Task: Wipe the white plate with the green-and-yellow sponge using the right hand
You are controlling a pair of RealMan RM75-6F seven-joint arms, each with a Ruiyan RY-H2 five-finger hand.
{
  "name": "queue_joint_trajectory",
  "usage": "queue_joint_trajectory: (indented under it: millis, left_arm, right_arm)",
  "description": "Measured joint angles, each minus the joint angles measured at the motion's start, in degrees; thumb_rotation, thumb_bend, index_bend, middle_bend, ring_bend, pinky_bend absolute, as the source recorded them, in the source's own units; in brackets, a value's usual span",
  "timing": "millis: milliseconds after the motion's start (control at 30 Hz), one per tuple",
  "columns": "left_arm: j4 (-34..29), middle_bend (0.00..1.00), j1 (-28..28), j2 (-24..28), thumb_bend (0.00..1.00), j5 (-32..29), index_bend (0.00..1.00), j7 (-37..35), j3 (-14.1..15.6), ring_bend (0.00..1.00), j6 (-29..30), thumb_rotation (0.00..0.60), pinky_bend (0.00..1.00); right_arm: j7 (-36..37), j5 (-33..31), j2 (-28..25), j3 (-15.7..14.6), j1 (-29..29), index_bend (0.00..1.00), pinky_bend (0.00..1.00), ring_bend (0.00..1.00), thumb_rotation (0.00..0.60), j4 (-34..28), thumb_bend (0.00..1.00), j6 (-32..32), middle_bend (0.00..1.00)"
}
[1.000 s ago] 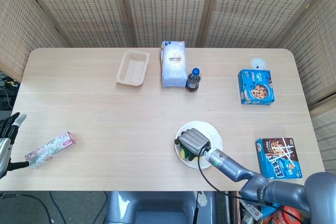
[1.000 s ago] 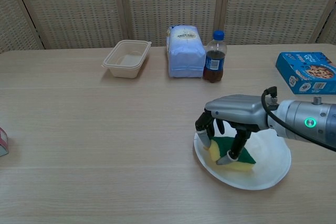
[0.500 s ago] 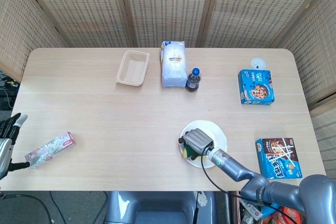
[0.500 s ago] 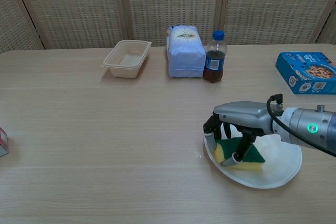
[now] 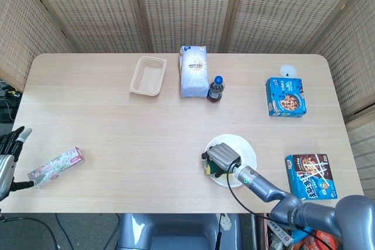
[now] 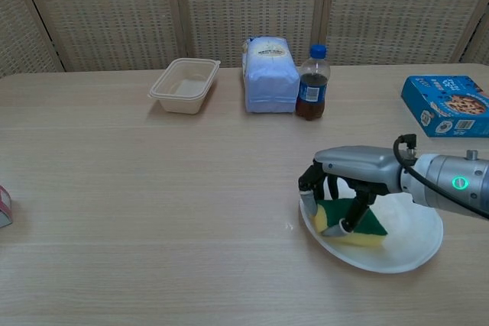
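Note:
The white plate [image 6: 412, 248] [image 5: 241, 144] lies near the table's front edge, right of centre. On its left part rests the green-and-yellow sponge [image 6: 359, 228] [image 5: 210, 170], green face up. My right hand [image 6: 353, 175] [image 5: 222, 156] grips the sponge from above, fingers reaching down around it. My left hand [image 5: 8, 144] hangs off the table's left edge in the head view, holding nothing, fingers apart.
A beige tray [image 6: 183, 84], a white bag [image 6: 269, 74] and a cola bottle [image 6: 311, 84] stand at the back. A blue cookie box [image 6: 446, 104] is at the right, another box [image 5: 310, 176] near the front right. A floral packet [image 5: 55, 167] lies front left.
My right hand has slid the sponge to the right, and the plate has shifted right along with it. The left hand has not moved.

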State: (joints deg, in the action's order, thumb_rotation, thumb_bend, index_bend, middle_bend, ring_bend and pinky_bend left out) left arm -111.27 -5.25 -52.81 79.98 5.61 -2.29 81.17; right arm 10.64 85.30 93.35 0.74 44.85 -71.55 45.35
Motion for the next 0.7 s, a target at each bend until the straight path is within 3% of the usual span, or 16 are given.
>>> queue_joint_trajectory:
  millis: [400,700]
  left_arm:
    - [0.03,0.00,-0.20,0.07,0.00,-0.02,0.00,-0.14,0.09,0.00,-0.39,0.600,0.00]
    - [-0.11,0.00,-0.37,-0.10,0.00,0.08,0.00,0.53,0.13,0.00,-0.45,0.600,0.00]
  right_arm:
    - [5.51,-2.50,-5.14,6.17,-0.47,0.57,0.43,0.39,0.600,-7.58,0.29,5.37,0.54]
    - [9.80,-6.95,-3.90,6.16,-1.48,0.57,0.43,0.39,0.600,-8.26,0.29,2.49,0.54]
